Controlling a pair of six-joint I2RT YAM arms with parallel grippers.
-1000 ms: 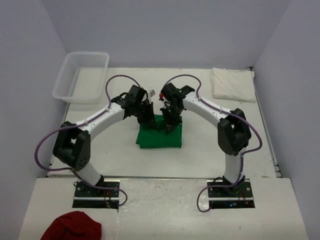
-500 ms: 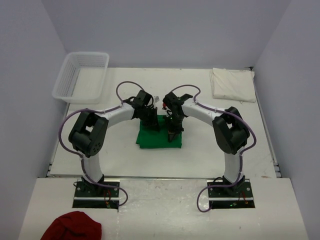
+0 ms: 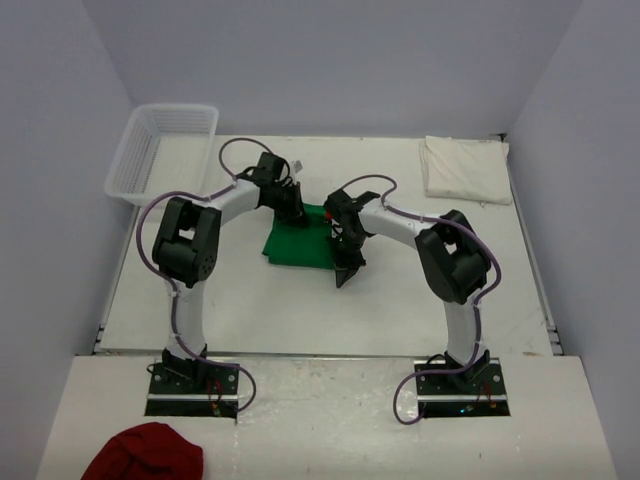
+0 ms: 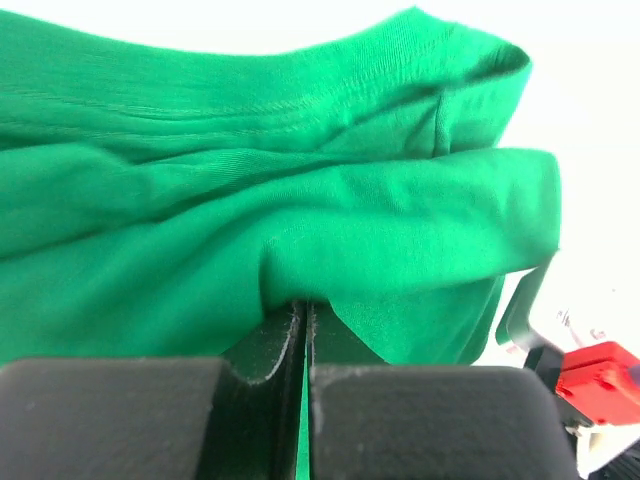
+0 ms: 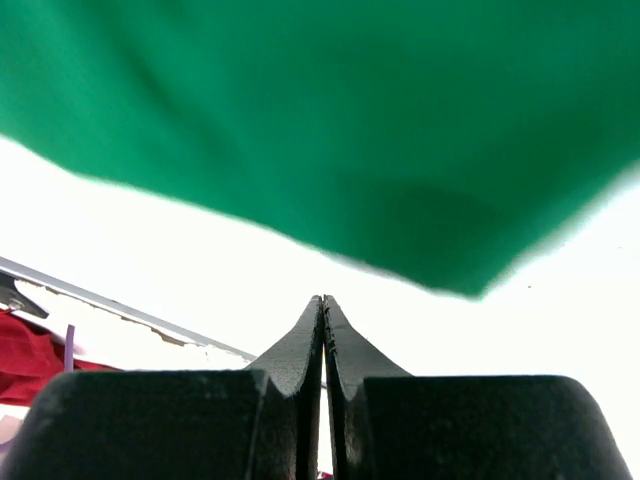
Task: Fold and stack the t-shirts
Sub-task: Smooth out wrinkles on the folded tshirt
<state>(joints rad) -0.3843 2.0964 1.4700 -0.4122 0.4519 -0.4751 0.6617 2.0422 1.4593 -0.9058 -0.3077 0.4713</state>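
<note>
The bright green t-shirt [image 3: 295,242] lies folded and slightly turned in the middle of the table. My left gripper [image 3: 297,212] is at its far edge, shut, and in the left wrist view the green t-shirt [image 4: 250,200] puckers right where the left gripper [image 4: 304,305] pinches it. My right gripper [image 3: 345,275] is shut and empty just off the shirt's near right corner. The right wrist view has the green t-shirt [image 5: 350,120] ahead of the right gripper [image 5: 323,300], not touching it. The cream-white t-shirt [image 3: 465,168] lies folded at the back right.
A white mesh basket [image 3: 160,150] stands at the back left. A dark red cloth [image 3: 145,452] lies on the near ledge left of the arm bases. Grey walls close in the table on three sides.
The green t-shirt has slid toward the far left and turned a little, following my left gripper. My right gripper stayed nearly in place, so it is now off the shirt.
</note>
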